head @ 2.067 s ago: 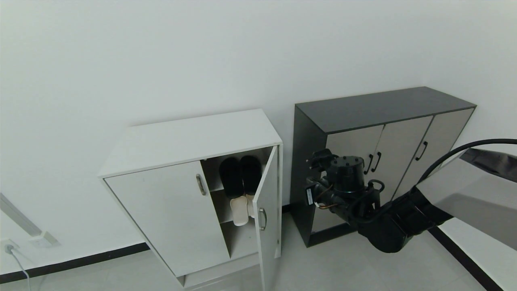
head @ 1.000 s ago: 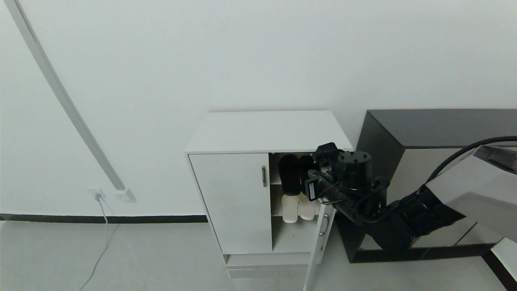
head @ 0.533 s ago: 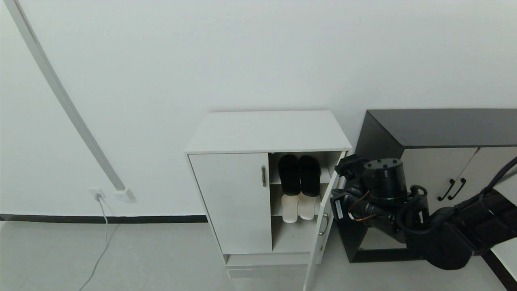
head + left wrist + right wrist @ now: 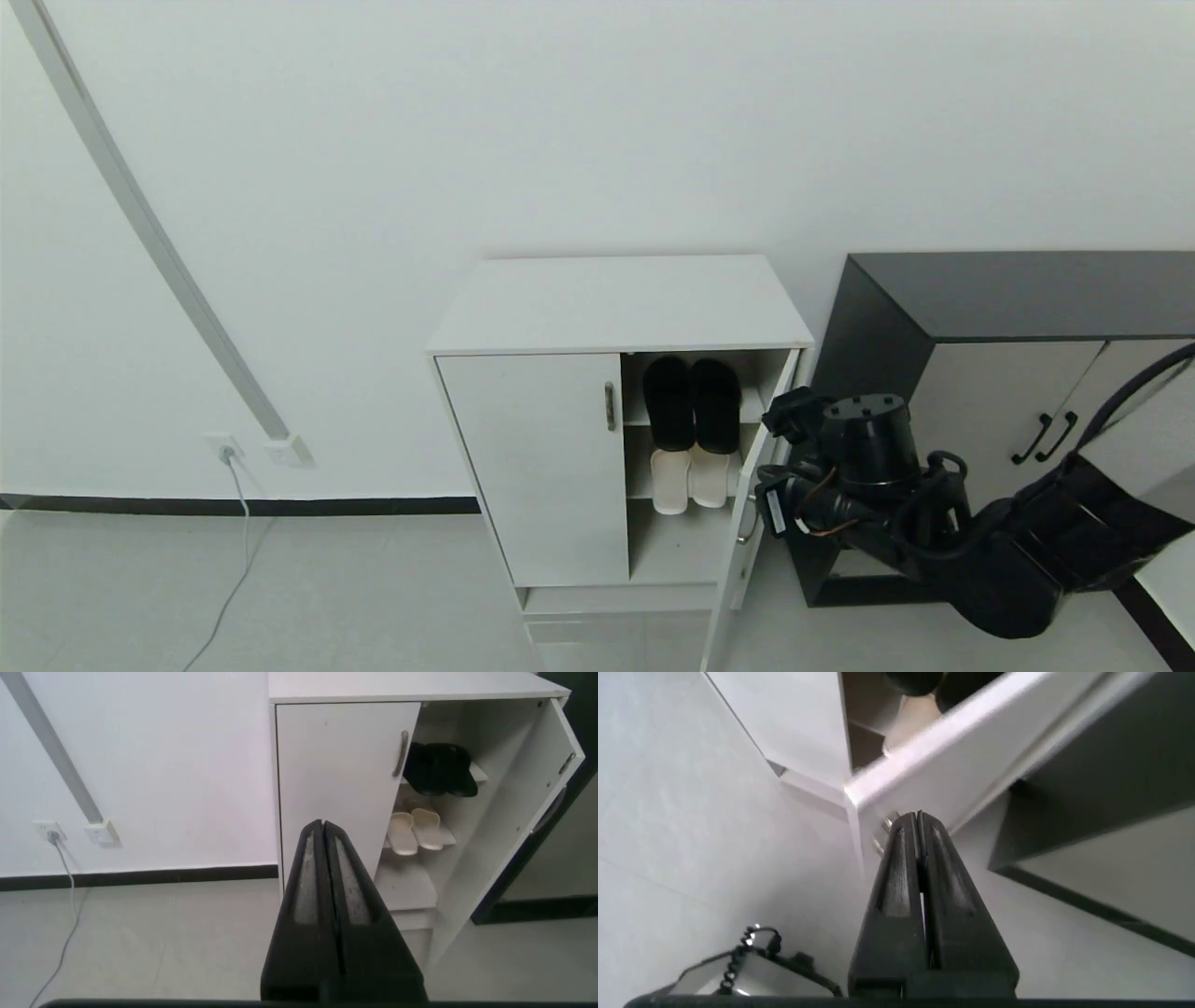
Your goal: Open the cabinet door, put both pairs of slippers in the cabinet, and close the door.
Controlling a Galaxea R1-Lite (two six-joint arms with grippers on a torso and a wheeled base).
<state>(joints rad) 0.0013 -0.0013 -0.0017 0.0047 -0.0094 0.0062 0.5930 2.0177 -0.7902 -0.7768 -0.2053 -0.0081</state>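
Both pairs of slippers were already inside the white cabinet [image 4: 616,303]. The black slippers [image 4: 693,401] lay on the upper shelf and the white slippers [image 4: 691,478] on the shelf below. Each pair sat side by side with its long axis running front to back, the near ends reaching the shelf's front edge. Which end was the toe could not be told.

The left door [image 4: 532,467] was shut. The right door [image 4: 736,579], hinged on the cabinet's right side, stood swung out toward the robot, roughly square to the cabinet front, with its long axis upright.

The right end effector [image 4: 920,819] had its fingers pressed together and held nothing. It sat on the outer side of that door at about mid-height, between the door and the dark cabinet [image 4: 1008,289] next to it. Its tips were right at the door's face by the handle fixings, though actual contact could not be confirmed. From it, the door lay toward the robot's left.

The left end effector [image 4: 323,826] was also closed and empty. It was well back from the cabinet and aimed at the left door, so the right arm was much the nearer one.

Only closing the door seemed left to do. That would probably mean a sideways push to the left, following the door's arc round to the cabinet front.
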